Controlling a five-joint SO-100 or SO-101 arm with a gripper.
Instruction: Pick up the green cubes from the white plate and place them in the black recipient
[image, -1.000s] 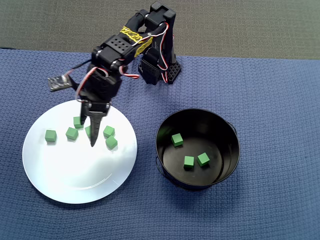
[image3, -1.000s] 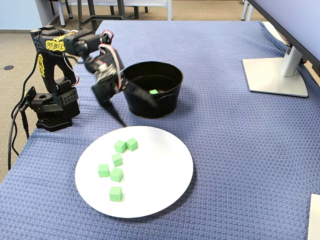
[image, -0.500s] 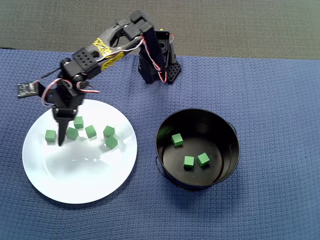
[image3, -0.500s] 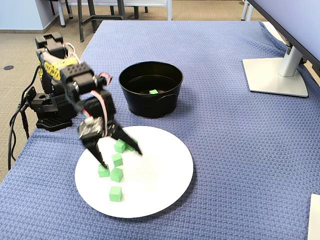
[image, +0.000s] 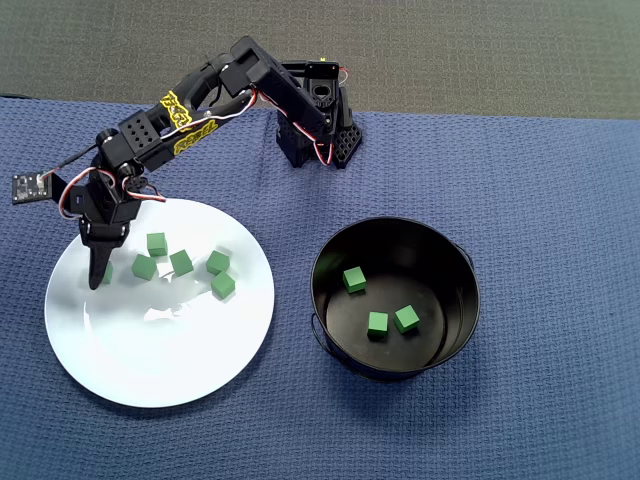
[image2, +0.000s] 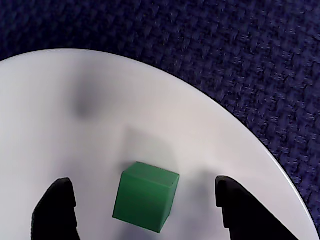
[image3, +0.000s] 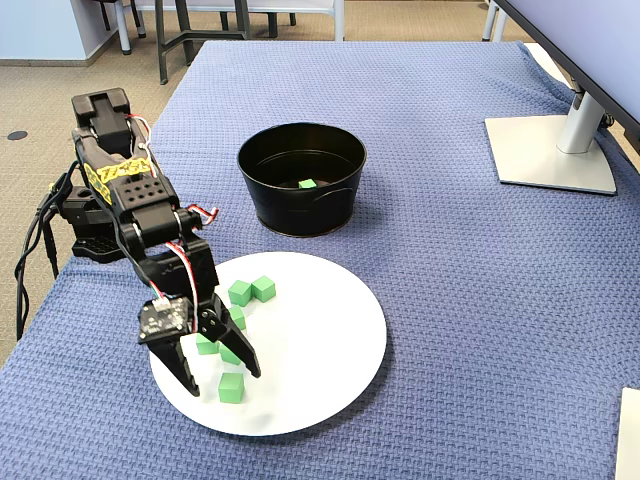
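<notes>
Jaws (image2: 142, 212): standing open, straddling one green cube (image2: 145, 196) without touching it.
White plate (image: 150, 360): lying on the blue bench cloth (image: 560, 200), left in the overhead view, carrying six cubes.
Black recipient (image: 330, 255): sitting right of the plate, holding three cubes.

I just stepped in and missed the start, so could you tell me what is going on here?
A small black robot arm is moving little green cubes from the round white plate into the deep black metal pot. Three cubes lie in the pot. Its end effector is open over the plate's edge, fingers either side of one green cube, not yet closed on it. Five more sit nearby.
</notes>
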